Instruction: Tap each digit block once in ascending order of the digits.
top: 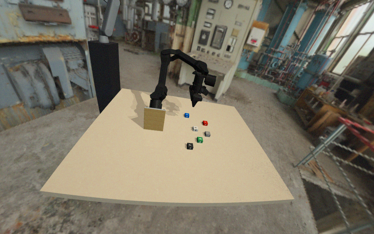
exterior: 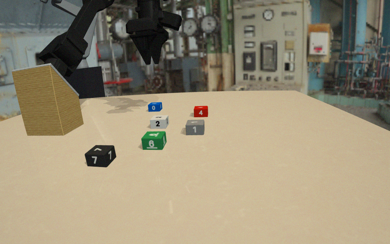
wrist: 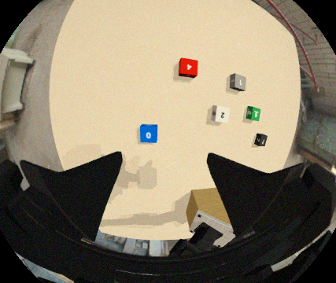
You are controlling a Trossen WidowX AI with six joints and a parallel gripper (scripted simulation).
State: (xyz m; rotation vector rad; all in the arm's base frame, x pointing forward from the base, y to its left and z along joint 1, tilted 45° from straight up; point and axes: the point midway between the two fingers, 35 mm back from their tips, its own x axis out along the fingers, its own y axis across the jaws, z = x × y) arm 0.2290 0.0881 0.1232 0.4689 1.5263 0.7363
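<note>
We saw the blue block (top: 186,115) (exterior: 154,107) (wrist: 149,134), marked 0, lying on the table (top: 165,174) (exterior: 220,188) (wrist: 108,59), apart from the other blocks. The white block (top: 195,128) (exterior: 159,122) (wrist: 220,114), marked 2, and the red block (top: 205,123) (exterior: 200,111) (wrist: 188,67), marked 4, were its nearest neighbours. Near the white one lay the gray block (top: 207,134) (exterior: 195,127) (wrist: 238,82) with a 1 and the green block (top: 200,139) (exterior: 153,140) (wrist: 252,113) with an underlined 6. The black block (top: 189,146) (exterior: 100,156) (wrist: 260,140), marked 7, sat near the green one, at the end of the group farthest from the blue.

Above the table, touching none of the blocks, hung the gripper (top: 193,105) (exterior: 152,63) (wrist: 164,157), pointing down. Its fingers stood released and apart, with nothing between them. The black arm (top: 162,71) (exterior: 76,33) rose behind a wooden stand (top: 154,119) (exterior: 41,103) (wrist: 211,202), well apart from the blocks. Beyond the table's far edge we saw a black pedestal (top: 105,66) (exterior: 88,81).
</note>
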